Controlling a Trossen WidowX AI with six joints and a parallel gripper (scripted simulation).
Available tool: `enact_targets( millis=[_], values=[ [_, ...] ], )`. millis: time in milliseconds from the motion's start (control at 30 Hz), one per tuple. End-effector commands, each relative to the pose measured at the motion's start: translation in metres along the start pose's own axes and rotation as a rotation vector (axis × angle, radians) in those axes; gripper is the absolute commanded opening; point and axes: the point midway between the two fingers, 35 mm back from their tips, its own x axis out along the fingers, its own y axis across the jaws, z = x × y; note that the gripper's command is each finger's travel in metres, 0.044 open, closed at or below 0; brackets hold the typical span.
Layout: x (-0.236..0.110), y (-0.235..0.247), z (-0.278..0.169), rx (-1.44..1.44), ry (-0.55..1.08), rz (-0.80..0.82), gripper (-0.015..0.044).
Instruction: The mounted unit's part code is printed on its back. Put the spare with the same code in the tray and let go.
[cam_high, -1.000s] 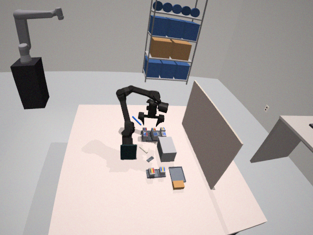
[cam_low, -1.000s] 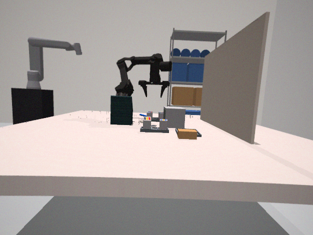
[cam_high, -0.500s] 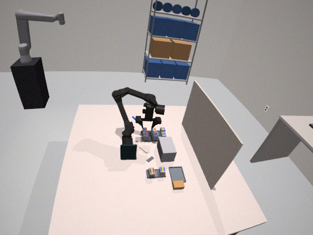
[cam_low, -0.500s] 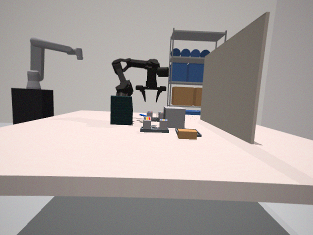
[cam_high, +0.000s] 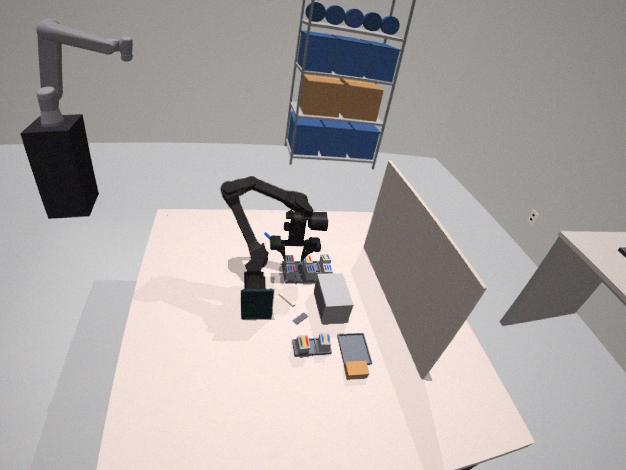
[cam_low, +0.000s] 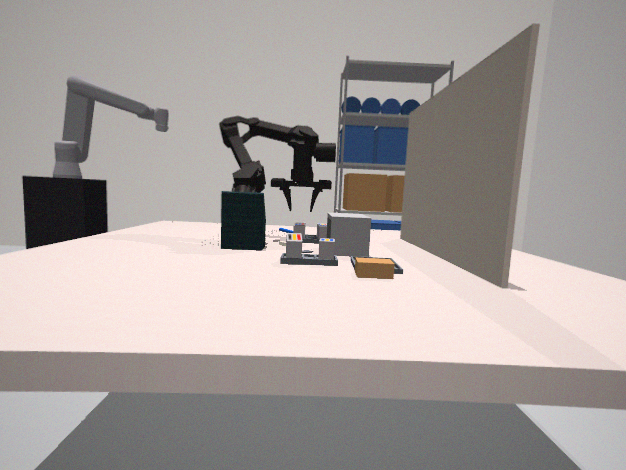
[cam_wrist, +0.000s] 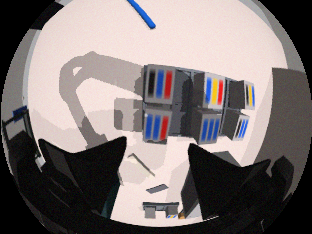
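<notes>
My gripper (cam_high: 294, 260) (cam_low: 300, 210) (cam_wrist: 158, 144) is open and empty, pointing down above the back rack (cam_high: 303, 279) (cam_low: 309, 238) (cam_wrist: 184, 80). The rack holds several grey spares with striped tops. In the wrist view, a blue-blue-red spare (cam_wrist: 157, 126) lies just beyond the fingertips, with a black-blue-red spare (cam_wrist: 160, 84) behind it. The middle column has a blue-yellow-red spare (cam_wrist: 214, 90) and an all-blue spare (cam_wrist: 209, 128). The large grey box (cam_high: 336, 298) (cam_low: 348, 235) shows no code; its back is hidden. The tray (cam_high: 354, 349) holds no spare.
An orange block (cam_high: 356, 370) (cam_low: 374, 268) sits at the tray's front edge. A front rack (cam_high: 313, 352) (cam_low: 309, 261) holds two striped units. A tall partition (cam_high: 419, 273) (cam_low: 465, 166) stands right. A blue stick (cam_high: 267, 235) (cam_wrist: 142, 14) and a small grey plate (cam_high: 300, 318) (cam_wrist: 157, 188) lie on the table.
</notes>
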Motion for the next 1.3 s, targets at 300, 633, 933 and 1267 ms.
enact_targets(
  millis=[300,633,933,1267],
  values=[
    [0.021,-0.001,-0.002,0.000,0.009,0.003,0.0300],
    [0.037,-0.002,-0.003,-0.001,0.012,0.002,0.0300],
    [0.052,-0.002,-0.003,-0.001,0.009,0.001,0.0300],
    [0.068,0.001,-0.001,0.000,0.000,0.001,0.0300]
  ],
)
